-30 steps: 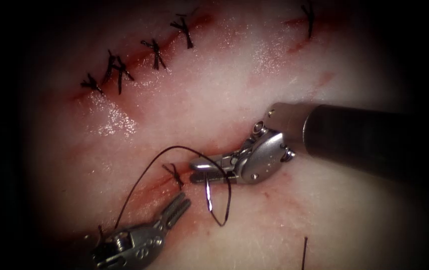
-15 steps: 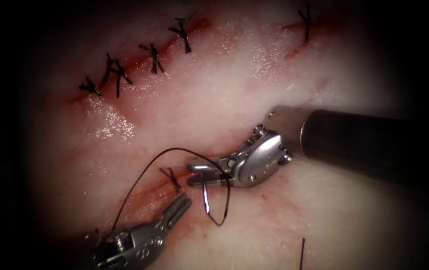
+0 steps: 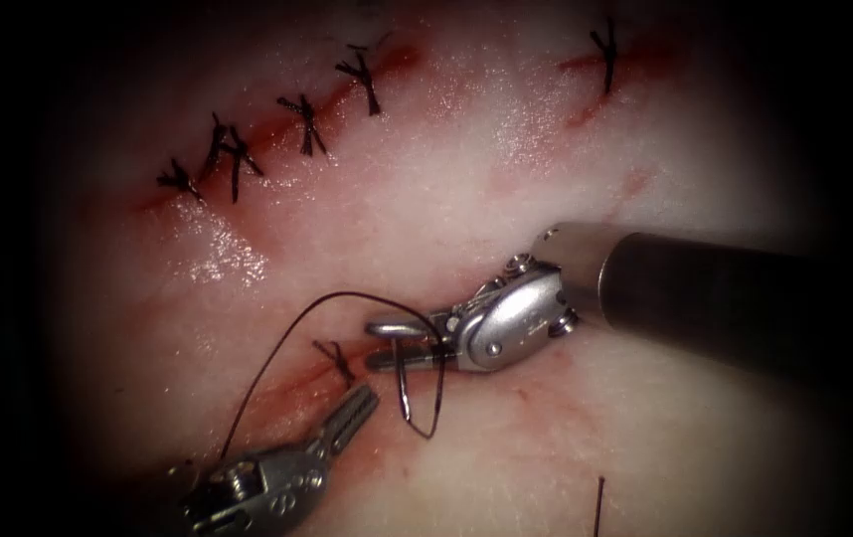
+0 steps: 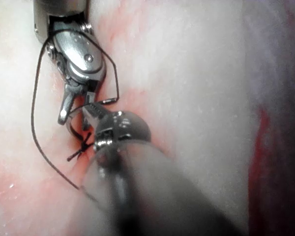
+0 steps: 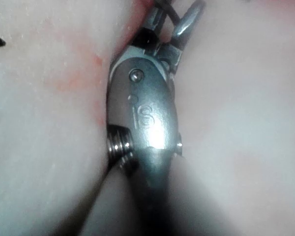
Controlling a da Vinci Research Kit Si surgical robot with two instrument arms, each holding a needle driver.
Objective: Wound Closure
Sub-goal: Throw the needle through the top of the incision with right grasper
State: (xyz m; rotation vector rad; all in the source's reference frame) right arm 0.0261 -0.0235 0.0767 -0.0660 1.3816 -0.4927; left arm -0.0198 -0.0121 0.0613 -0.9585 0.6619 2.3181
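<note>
While the right tool (image 3: pixel 379 343) is easing left along the cut (image 3: pixel 297 373) in the endoscope view, its jaws are parting wider around the needle (image 3: pixel 404 383), which is hanging below them, near the knot (image 3: pixel 335 358); whether the tip is in the tissue (image 3: pixel 426 199) I cannot tell. Nearer, the left tool (image 3: pixel 362 401) is staying narrow, holding nothing. Seen from the left wrist, thread (image 4: pixel 37 128) is looping round the right tool. Seen from the right wrist, its jaws are standing apart
</note>
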